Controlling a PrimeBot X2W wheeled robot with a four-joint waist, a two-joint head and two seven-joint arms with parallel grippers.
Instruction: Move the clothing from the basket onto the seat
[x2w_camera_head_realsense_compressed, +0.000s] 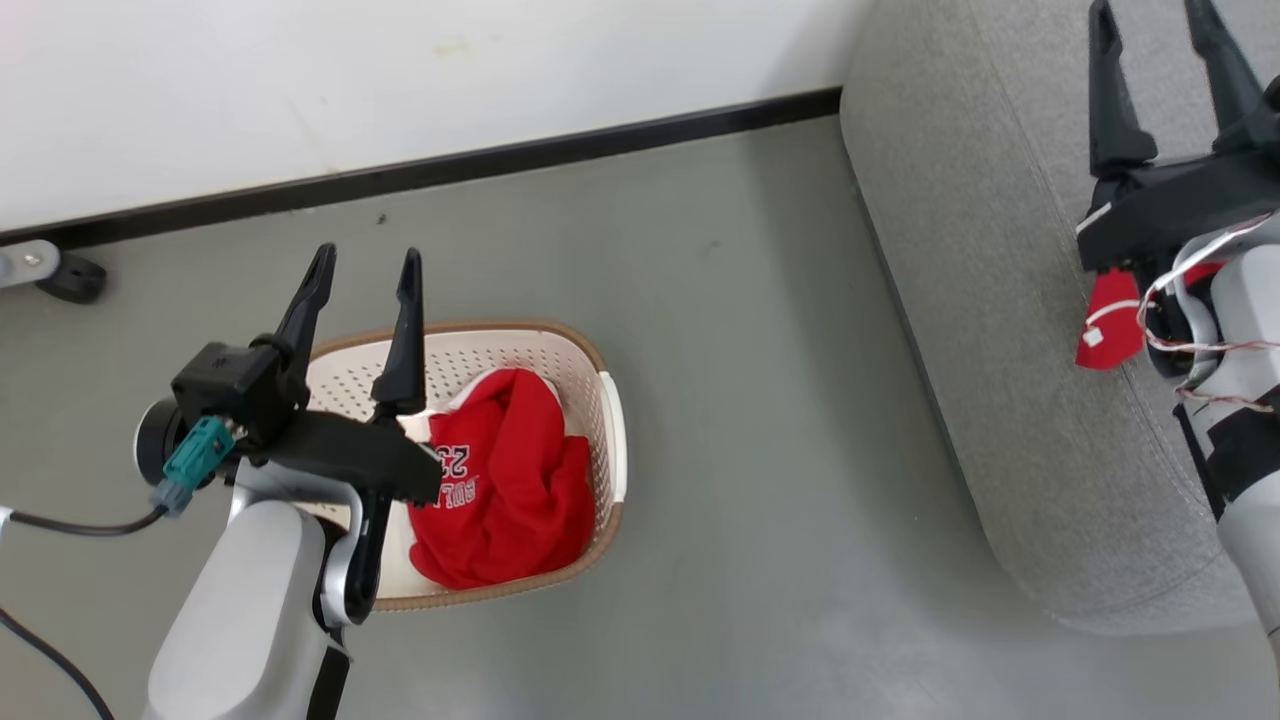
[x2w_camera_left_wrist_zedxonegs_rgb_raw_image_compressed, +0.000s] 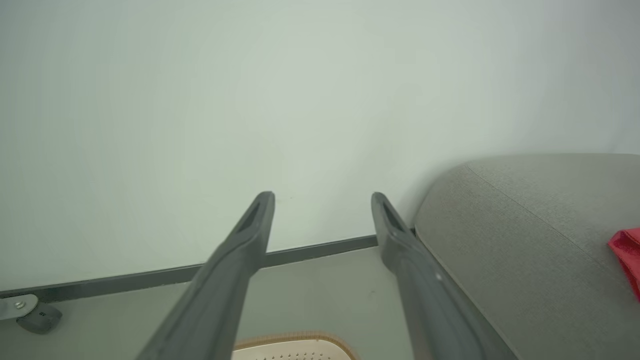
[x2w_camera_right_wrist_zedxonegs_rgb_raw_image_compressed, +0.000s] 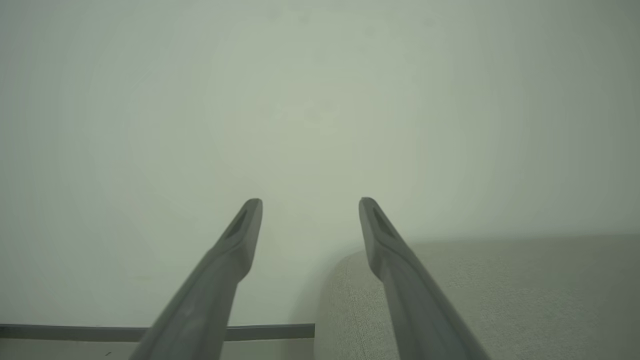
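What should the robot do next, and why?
Probably lower the left tool into the basket onto the red garment: the tool hangs open and empty by the basket, and that garment is not yet on the sofa.

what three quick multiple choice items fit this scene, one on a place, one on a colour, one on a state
1. Where does the red garment lie?
A. on a table
B. in the basket
C. on a shelf

2. What colour is the basket's rim?
A. blue
B. black
C. brown

3. How is the left gripper?
A. open and empty
B. shut on the garment
C. shut on the rim

Answers:
1 B, the head view shows it bunched inside the basket's perforated walls.
2 C, a brown woven-look band runs round the top edge.
3 A, its jaws stand wide apart with nothing between them, above the basket.
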